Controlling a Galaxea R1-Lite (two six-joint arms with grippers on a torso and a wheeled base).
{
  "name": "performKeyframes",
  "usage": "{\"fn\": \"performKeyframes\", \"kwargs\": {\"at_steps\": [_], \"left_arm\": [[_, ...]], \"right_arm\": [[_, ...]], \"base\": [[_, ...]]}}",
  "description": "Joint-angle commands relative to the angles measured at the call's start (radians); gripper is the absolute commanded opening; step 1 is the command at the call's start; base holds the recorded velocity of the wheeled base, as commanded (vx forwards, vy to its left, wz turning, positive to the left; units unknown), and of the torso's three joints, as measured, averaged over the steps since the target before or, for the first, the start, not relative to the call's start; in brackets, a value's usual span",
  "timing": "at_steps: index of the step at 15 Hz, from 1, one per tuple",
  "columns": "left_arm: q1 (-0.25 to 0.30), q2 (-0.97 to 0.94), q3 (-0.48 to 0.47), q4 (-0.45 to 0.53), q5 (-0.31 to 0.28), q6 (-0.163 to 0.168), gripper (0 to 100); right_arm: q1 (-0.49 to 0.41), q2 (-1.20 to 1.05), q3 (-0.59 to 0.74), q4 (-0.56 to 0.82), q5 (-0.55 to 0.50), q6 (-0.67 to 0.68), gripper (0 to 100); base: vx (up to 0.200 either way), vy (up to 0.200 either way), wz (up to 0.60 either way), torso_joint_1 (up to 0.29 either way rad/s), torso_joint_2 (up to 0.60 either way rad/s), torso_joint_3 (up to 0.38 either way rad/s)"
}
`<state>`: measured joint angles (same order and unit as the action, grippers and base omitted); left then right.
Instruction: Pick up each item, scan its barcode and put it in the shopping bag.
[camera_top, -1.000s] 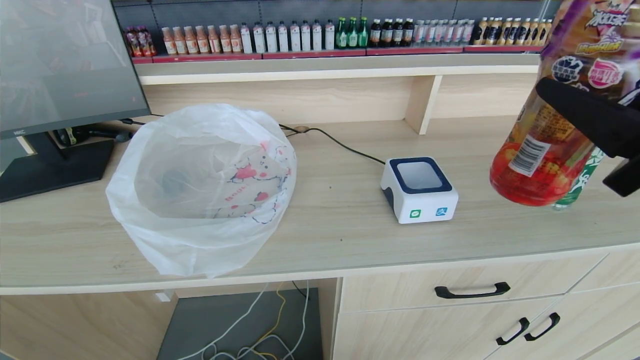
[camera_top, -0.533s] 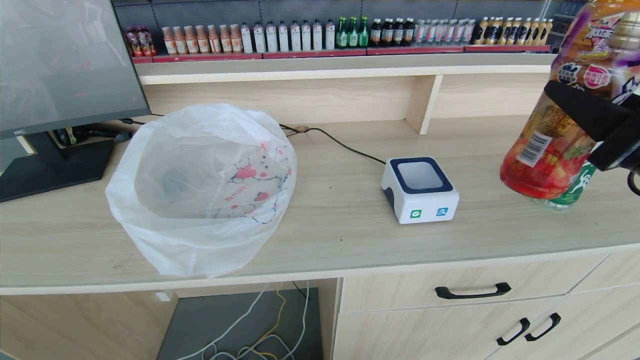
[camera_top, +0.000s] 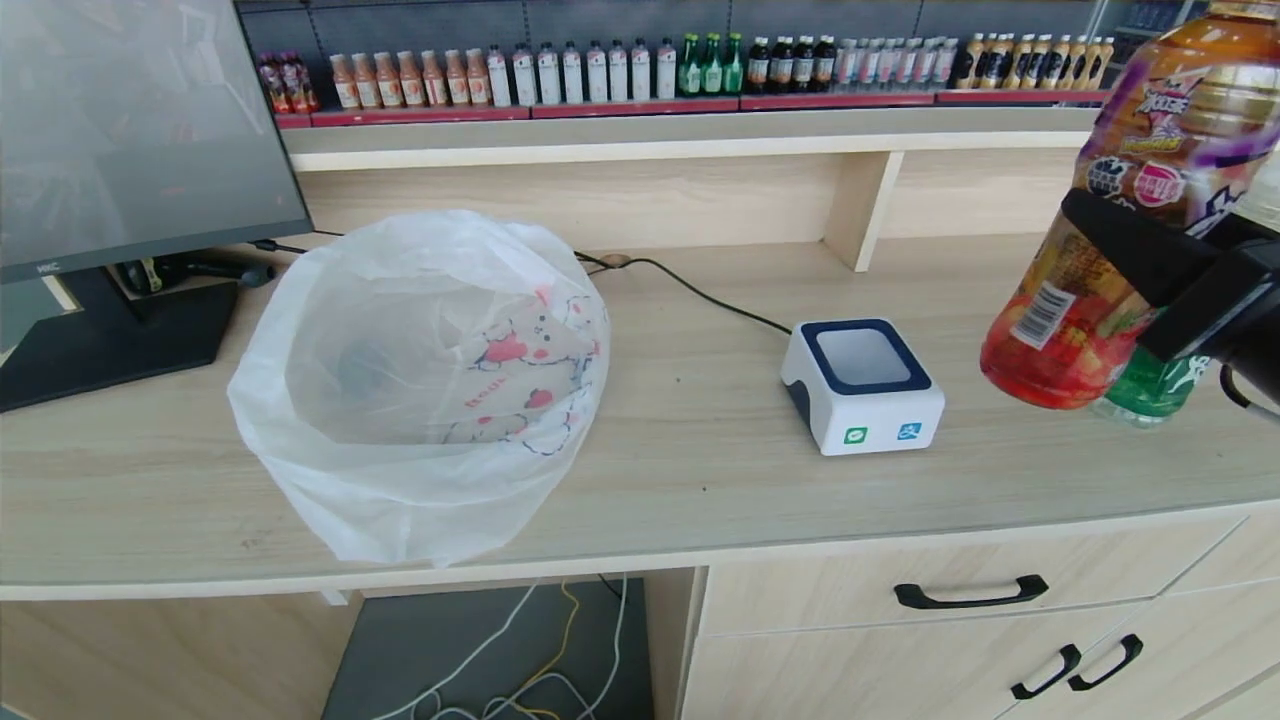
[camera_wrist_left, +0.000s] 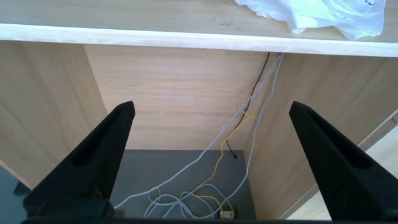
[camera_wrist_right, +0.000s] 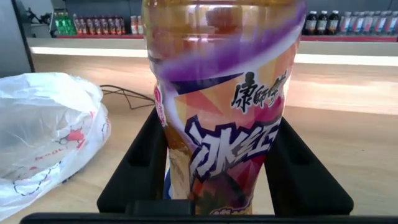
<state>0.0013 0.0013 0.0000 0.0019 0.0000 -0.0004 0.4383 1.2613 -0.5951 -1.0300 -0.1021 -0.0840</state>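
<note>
The right gripper (camera_wrist_right: 217, 118) has eased the orange drink bottle (camera_top: 1060, 330) slightly nearer the barcode scanner (camera_top: 860, 385) (the head camera's view shifted too).

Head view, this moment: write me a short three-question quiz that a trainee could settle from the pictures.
1. True or false: the right tool is shut on the drink bottle, which hangs clear of the counter.
2. Where does the scanner stand? A) inside the shopping bag; B) on the counter, between the shopping bag and the held drink bottle; C) on the monitor's base.
3. Short answer: what stands on the counter just behind the bottom of the held drink bottle?

Key: 1 true. 2 B. 3 a green bottle.
</note>
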Motion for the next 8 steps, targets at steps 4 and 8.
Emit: {"fn": "performKeyframes", "kwargs": {"at_steps": [4, 8], "left_arm": [[0.000, 0.000, 0.000, 0.000, 0.000, -0.001, 100], [-0.001, 0.000, 0.000, 0.000, 0.000, -0.001, 100]], "right_arm": [[0.000, 0.024, 0.001, -0.010, 0.041, 0.001, 0], [0.000, 0.021, 0.003, -0.012, 0.059, 0.003, 0]], "base": [[0.000, 0.200, 0.00, 0.005, 0.00, -0.001], [0.000, 0.200, 0.00, 0.001, 0.00, 0.004]]}}
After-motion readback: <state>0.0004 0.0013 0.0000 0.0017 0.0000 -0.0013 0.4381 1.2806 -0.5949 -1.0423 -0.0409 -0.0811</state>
